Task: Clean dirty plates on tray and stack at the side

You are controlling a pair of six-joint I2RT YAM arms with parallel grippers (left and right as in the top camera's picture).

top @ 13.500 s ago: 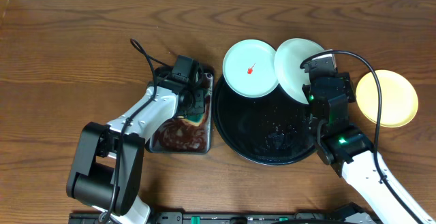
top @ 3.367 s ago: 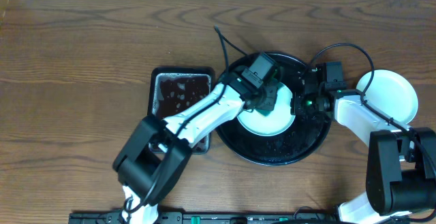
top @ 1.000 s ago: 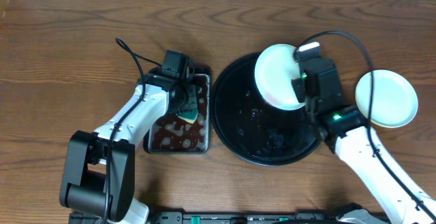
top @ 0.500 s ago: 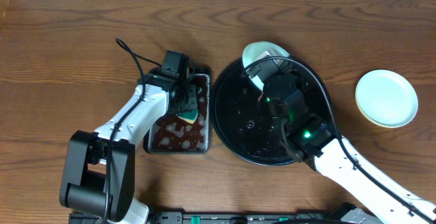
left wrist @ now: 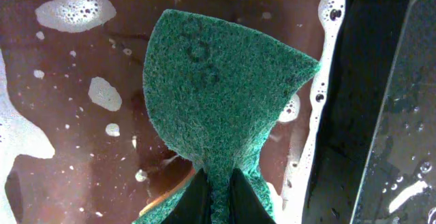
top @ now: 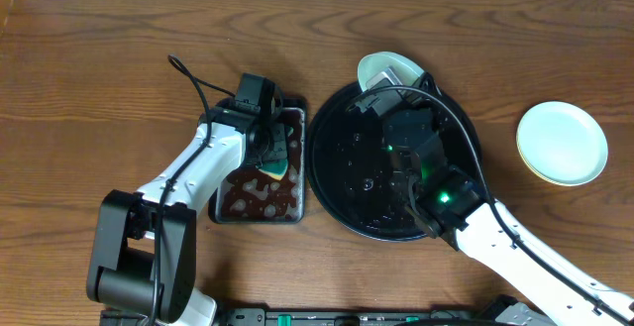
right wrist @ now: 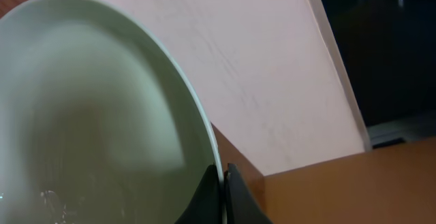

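Now | my right gripper (right wrist: 221, 176) pinches the rim of a pale plate (top: 381, 68), tilted at the tray (top: 332, 182) upper edge | stack (top: 562, 143) lies well apart, frame right, right arm nearer | my left gripper (top: 269, 148) clamps sponge (left wrist: 218, 108) over pan (top: 230, 202)

Green sponge (left wrist: 218, 101), pan of brown sudsy liquid (top: 260, 218), wooden table (top: 99, 68)

I have the left arm (top: 188, 172) bent in from left of the tray (top: 319, 172), left tool (left wrist: 218, 184) pinched tight on the sponge (left wrist: 218, 94). The right arm (top: 515, 242) stretches across the tray, wrist tipped upward, right tool (right wrist: 222, 183) clamped on the rim of a plate (right wrist: 82, 129).
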